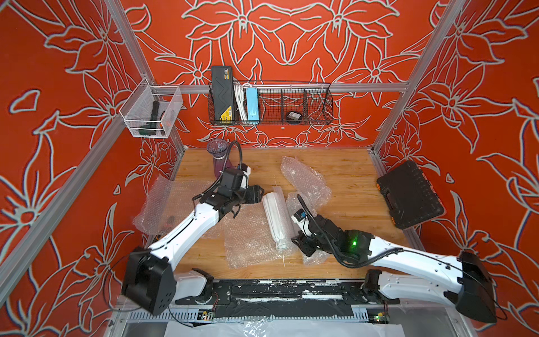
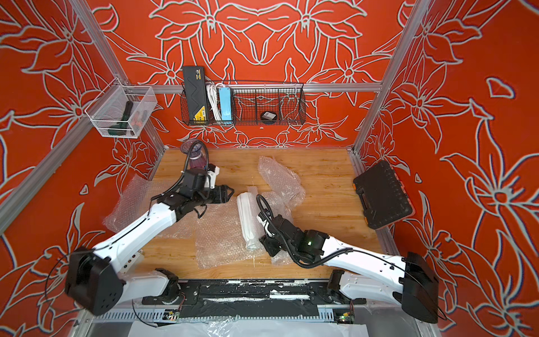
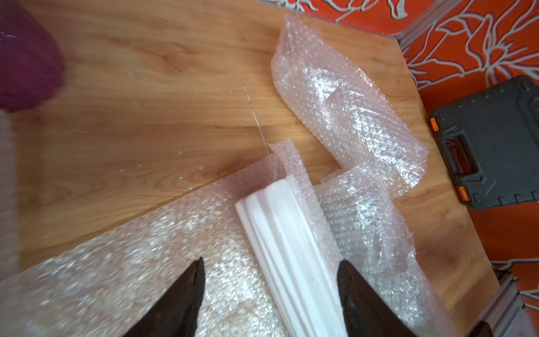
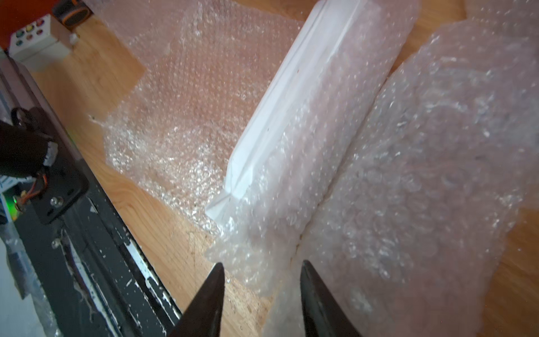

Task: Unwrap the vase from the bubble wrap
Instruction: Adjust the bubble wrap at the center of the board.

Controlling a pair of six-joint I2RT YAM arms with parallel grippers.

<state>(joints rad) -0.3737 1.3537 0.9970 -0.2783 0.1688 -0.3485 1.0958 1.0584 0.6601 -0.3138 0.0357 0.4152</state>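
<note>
Pulling wrap [image 1: 248,236] rightward may roll the unrestrained vase [image 1: 275,221]: left gripper [image 3: 271,261] wide, empty above it; right gripper [image 4: 262,262] narrow, astride wrap.

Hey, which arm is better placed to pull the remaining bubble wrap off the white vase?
Right, probably: the right hand straddles an edge of the bubble wrap beside the vase, jaws apart; the left hand hangs open over bare vase.

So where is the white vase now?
In both top views the white vase lies on its side mid-table on bubble wrap, between the left gripper and the right gripper.
</note>
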